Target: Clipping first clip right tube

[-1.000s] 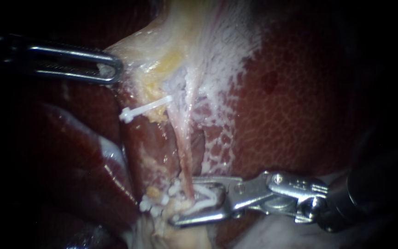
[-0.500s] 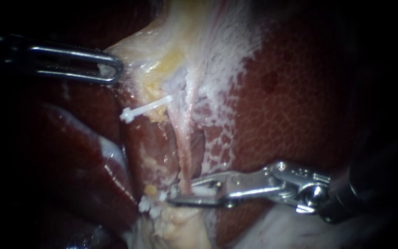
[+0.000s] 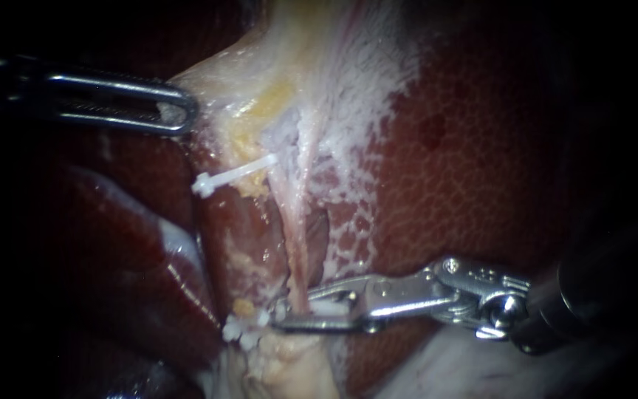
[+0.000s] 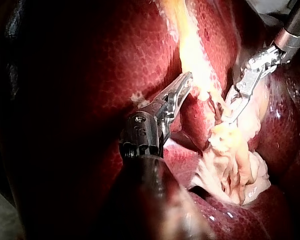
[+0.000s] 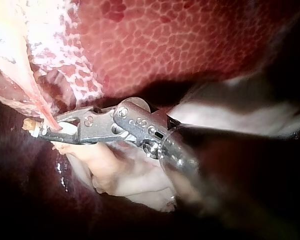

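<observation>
The right tube runs as a thin pink strand down from the pale tissue to my right instrument. Its jaws are shut across the tube's lower end, with a white clip pressed between them. In the right wrist view the right instrument pinches the tube the same way. My left instrument comes in at upper left, its jaws shut on the edge of the pale yellow tissue, holding it taut. In the left wrist view the left instrument lies beside the right instrument.
Another white clip sits across tissue left of the tube, higher up. Several white clip ends cluster just left of the right jaws. Dark red liver surrounds the field, and pale loose tissue bunches below the clipped spot.
One second ago the right jaws stood open around the tube with the clip spread. They have since closed flat on the tube. The left instrument has not moved.
</observation>
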`<state>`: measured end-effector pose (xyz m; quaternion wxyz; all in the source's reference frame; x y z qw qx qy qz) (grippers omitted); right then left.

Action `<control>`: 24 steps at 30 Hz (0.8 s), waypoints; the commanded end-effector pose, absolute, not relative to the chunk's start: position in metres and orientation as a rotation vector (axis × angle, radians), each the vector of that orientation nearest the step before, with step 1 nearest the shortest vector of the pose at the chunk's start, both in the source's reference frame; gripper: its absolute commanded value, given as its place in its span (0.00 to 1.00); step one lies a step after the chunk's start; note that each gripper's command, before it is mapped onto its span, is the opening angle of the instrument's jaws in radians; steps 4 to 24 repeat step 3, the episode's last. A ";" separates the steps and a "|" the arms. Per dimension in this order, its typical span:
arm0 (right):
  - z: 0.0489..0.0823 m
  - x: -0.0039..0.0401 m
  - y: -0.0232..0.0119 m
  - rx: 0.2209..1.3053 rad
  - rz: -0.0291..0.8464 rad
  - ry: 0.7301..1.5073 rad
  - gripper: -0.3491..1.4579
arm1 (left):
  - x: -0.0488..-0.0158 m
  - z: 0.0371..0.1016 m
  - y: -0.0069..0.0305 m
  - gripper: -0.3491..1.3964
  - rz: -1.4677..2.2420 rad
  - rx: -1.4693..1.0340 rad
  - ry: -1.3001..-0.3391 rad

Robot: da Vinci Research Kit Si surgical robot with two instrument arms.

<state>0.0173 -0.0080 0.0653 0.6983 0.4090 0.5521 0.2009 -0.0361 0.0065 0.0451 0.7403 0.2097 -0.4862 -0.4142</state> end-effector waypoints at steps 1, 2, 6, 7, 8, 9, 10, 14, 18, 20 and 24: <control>0.0653 0.0173 -0.0080 0.911 0.448 1.231 0.02 | -0.0361 0.0451 0.0065 0.00 -0.908 0.460 -1.067; 0.0653 0.0173 -0.0080 0.911 0.448 1.231 0.02 | -0.0361 0.0451 0.0065 0.00 -0.909 0.460 -1.067; 0.0653 0.0173 -0.0080 0.911 0.448 1.231 0.02 | -0.0361 0.0451 0.0065 0.00 -0.909 0.460 -1.067; 0.0653 0.0173 -0.0080 0.911 0.448 1.231 0.02 | -0.0361 0.0451 0.0065 0.00 -0.909 0.460 -1.067; 0.0653 0.0173 -0.0080 0.911 0.448 1.231 0.02 | -0.0361 0.0451 0.0065 0.00 -0.909 0.460 -1.067; 0.0653 0.0173 -0.0080 0.911 0.448 1.231 0.02 | -0.0361 0.0451 0.0065 0.00 -0.909 0.460 -1.067; 0.0653 0.0173 -0.0080 0.911 0.448 1.231 0.02 | -0.0361 0.0451 0.0065 0.00 -0.909 0.460 -1.067; 0.0653 0.0173 -0.0080 0.911 0.448 1.231 0.02 | -0.0361 0.0451 0.0065 0.00 -0.909 0.460 -1.067; 0.0653 0.0173 -0.0080 0.911 0.448 1.231 0.02 | -0.0361 0.0451 0.0065 0.00 -0.909 0.460 -1.067; 0.0653 0.0173 -0.0080 0.911 0.448 1.231 0.02 | -0.0361 0.0451 0.0065 0.00 -0.909 0.460 -1.067; 0.0653 0.0173 -0.0080 0.911 0.448 1.231 0.02 | -0.0361 0.0451 0.0065 0.00 -0.909 0.460 -1.067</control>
